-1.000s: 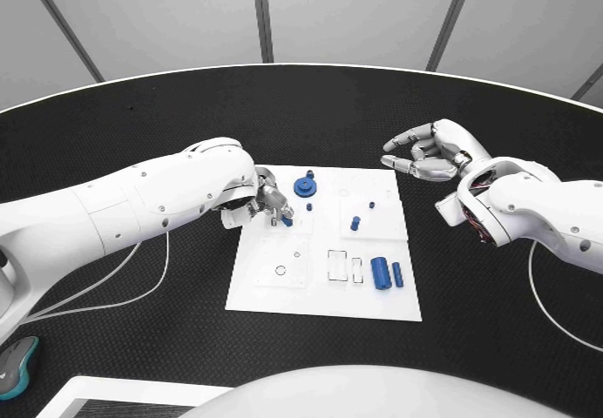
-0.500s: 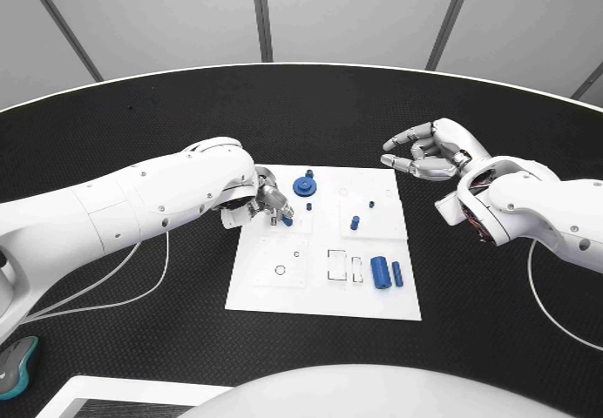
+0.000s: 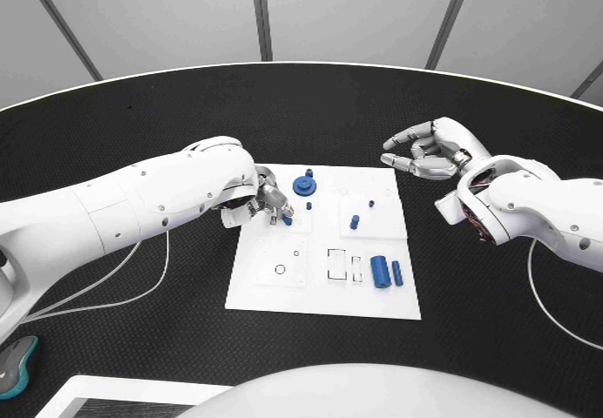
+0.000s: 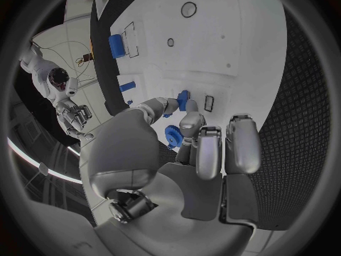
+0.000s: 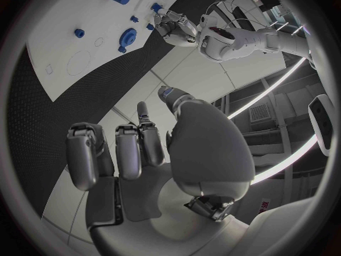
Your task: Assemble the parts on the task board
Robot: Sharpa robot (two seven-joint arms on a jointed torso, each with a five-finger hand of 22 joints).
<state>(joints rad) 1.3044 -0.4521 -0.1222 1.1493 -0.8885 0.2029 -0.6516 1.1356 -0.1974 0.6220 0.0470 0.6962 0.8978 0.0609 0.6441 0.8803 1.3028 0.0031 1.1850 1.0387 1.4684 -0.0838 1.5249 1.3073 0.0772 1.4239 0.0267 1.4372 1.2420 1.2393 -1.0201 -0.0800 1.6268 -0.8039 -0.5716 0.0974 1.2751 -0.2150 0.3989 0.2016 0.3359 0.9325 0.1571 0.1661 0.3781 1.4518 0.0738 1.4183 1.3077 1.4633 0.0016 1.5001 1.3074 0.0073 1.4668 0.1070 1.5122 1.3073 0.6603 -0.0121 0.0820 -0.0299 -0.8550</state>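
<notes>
Left hand [image 3: 270,205], fingers pinching a small blue part [image 4: 182,100] over the task board [image 3: 315,300] beside the blue gear [image 3: 303,185]: seat it upright, pressing gently; right hand [image 3: 427,150], fingers loosely curled, holds nothing off the board's far corner.

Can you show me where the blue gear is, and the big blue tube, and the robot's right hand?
blue gear [image 3: 304,185], head view, on its round top.
big blue tube [image 3: 380,268], head view, middle of its side.
right hand [image 3: 425,151], head view, middle of the hand.

Small blue parts [image 3: 380,272] lie scattered on the flat white task board [image 3: 270,296].
</notes>
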